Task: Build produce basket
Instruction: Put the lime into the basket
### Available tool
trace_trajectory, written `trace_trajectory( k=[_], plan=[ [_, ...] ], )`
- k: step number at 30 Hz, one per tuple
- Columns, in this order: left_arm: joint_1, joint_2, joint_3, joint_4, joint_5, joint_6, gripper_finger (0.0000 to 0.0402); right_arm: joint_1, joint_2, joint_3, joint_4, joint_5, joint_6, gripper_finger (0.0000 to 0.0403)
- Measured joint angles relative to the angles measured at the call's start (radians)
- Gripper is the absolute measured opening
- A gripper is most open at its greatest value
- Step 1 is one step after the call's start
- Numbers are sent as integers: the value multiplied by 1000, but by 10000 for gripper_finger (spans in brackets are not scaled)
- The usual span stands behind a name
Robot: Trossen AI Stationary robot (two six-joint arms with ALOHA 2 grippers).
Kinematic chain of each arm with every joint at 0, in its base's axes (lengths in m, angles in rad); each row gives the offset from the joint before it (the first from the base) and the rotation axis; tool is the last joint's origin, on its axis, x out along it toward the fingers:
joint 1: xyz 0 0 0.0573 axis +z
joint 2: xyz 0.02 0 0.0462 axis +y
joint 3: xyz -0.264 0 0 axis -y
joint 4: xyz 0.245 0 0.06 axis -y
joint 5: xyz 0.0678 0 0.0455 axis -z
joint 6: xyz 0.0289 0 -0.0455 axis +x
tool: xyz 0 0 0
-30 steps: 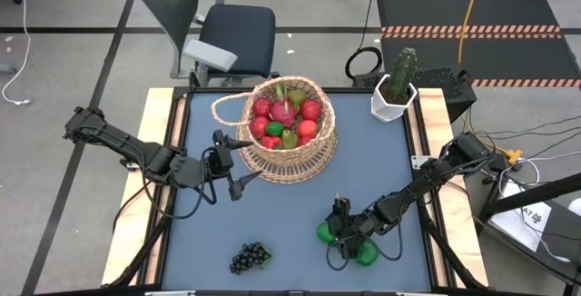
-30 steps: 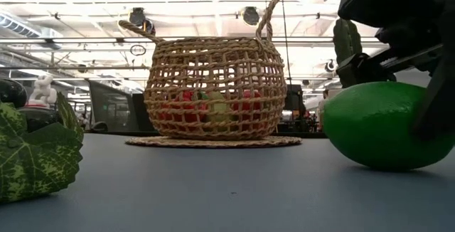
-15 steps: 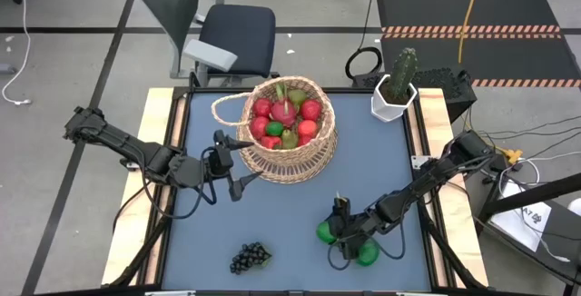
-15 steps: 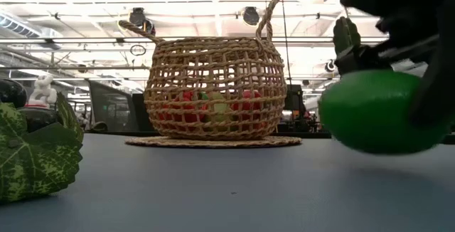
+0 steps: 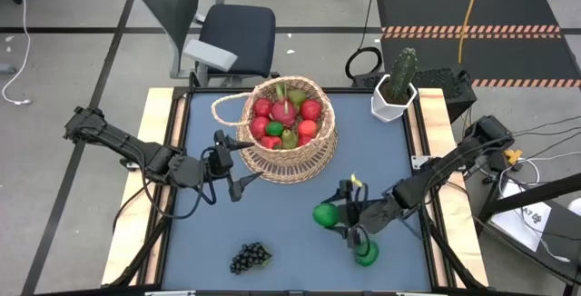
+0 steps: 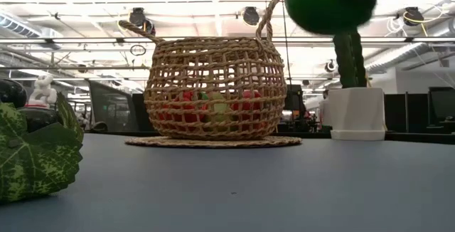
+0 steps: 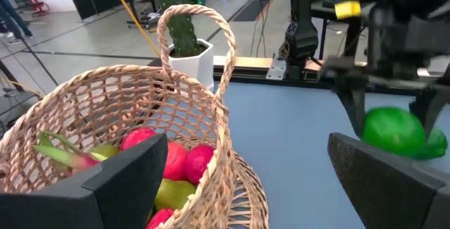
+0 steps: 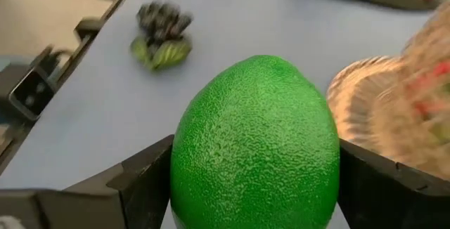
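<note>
- Now we see the right end effector (image 5: 334, 216) gripping a green lime (image 5: 325, 214), lifted off the desk (image 5: 381, 169) at about 5 o'clock from the basket (image 5: 289, 131).
- We see the left end effector (image 5: 238, 162) open, just beside the basket at its 8 o'clock.
- Inside the basket lie red and green produce (image 5: 286, 121).
- Another green fruit (image 5: 367, 254) and a grape bunch (image 5: 250, 258) rest on the desk's near side.
</note>
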Motion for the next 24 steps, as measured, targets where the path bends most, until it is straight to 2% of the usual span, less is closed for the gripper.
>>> trace_trajectory(
  k=[4, 8, 11, 16, 19, 24],
  plan=[
    [0, 0, 0, 0, 4, -2, 392, -4, -75, 0, -1, 36, -73, 323],
    [0, 0, 0, 0, 80, 13, 392, -5, -142, 0, -1, 75, -142, 322],
    [0, 0, 0, 0, 124, 37, 392, -5, -183, 0, 0, 83, -157, 322],
    [-6, 10, 0, 16, 142, 77, 385, -5, -204, 0, -1, 83, -162, 322],
    [-7, 28, 0, 43, 193, 105, 349, -3, -205, 0, -1, 83, -166, 322],
    [-7, 49, 0, 71, 211, 114, 256, -3, -205, 0, -1, 83, -177, 322]
  ],
)
